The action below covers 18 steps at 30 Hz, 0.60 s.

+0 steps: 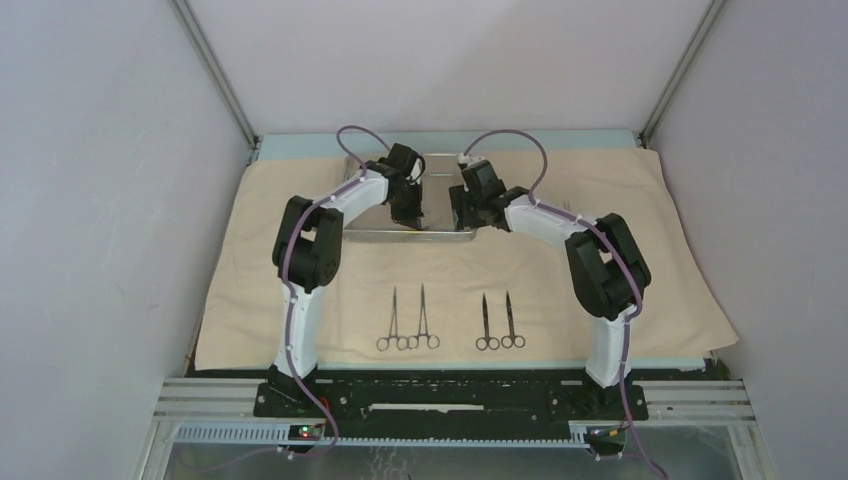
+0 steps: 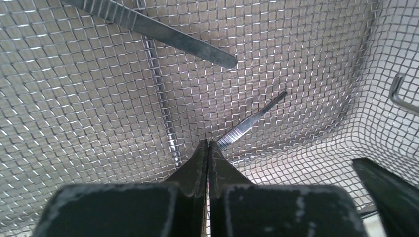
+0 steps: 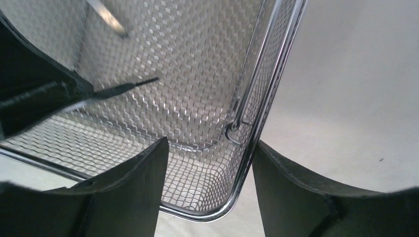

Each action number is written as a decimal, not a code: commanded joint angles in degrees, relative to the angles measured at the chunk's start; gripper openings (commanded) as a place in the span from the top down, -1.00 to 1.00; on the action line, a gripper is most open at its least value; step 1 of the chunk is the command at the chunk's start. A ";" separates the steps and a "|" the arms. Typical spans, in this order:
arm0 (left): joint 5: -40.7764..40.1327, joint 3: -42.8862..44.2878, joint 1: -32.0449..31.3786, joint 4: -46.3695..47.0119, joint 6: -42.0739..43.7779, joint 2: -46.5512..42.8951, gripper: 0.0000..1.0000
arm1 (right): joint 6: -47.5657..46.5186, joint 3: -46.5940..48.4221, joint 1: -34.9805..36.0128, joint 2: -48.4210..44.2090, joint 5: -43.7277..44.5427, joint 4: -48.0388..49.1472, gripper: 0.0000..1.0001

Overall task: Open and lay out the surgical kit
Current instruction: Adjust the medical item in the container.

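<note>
The beige cloth wrap lies spread flat. The steel mesh tray stands at its back middle. My left gripper is down inside the tray, jaws shut on nothing, with the ribbed end of a slim scalpel handle on the mesh by the tips; it also shows in the right wrist view. A pair of flat tweezers lies on the mesh. My right gripper is open, its fingers on either side of the tray's near right corner rim. Four ring-handled clamps and scissors lie in a row in front.
A wire drop handle hangs inside the tray's right end wall. The cloth reaches the table's side walls; white enclosure walls stand on the left, right and back. A right fingertip shows close by in the left wrist view.
</note>
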 commanded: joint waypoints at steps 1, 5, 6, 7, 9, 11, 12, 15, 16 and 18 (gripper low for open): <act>2.28 -1.65 0.36 2.08 -1.82 -4.20 1.00 | -0.68 -3.36 -0.17 -3.75 0.15 -1.62 -0.35; 3.42 -5.37 0.28 3.67 -3.45 -6.33 1.00 | 0.10 -6.33 -0.76 -5.79 1.47 -2.95 -0.33; 3.67 -6.52 0.27 4.32 -3.78 -6.96 1.00 | 0.33 -6.92 -0.90 -6.14 1.88 -3.14 -0.33; 4.18 -7.65 0.21 4.93 -4.09 -7.56 1.00 | 0.71 -7.43 -1.07 -6.94 2.10 -3.47 -0.33; 4.68 -9.27 -0.08 5.48 -4.53 -8.52 1.00 | 1.26 -8.46 -1.51 -8.06 2.90 -3.93 -0.32; 5.51 -10.11 -0.64 5.77 -4.78 -9.09 1.00 | 2.14 -9.27 -2.17 -9.62 4.09 -4.60 -0.32; 5.68 -10.24 -1.06 5.82 -4.84 -9.20 1.00 | 2.51 -9.53 -2.41 -10.06 4.52 -5.02 -0.33; 5.77 -10.18 -2.47 5.95 -5.22 -9.56 1.00 | 3.53 -9.96 -4.31 -10.40 5.20 -5.76 -0.33; 5.82 -9.98 -2.87 6.00 -5.50 -9.56 1.00 | 3.87 -9.96 -4.87 -10.28 5.28 -6.00 -0.33; 5.99 -9.63 -3.38 6.07 -5.91 -9.60 1.00 | 4.14 -10.02 -5.63 -10.38 5.07 -6.38 -0.33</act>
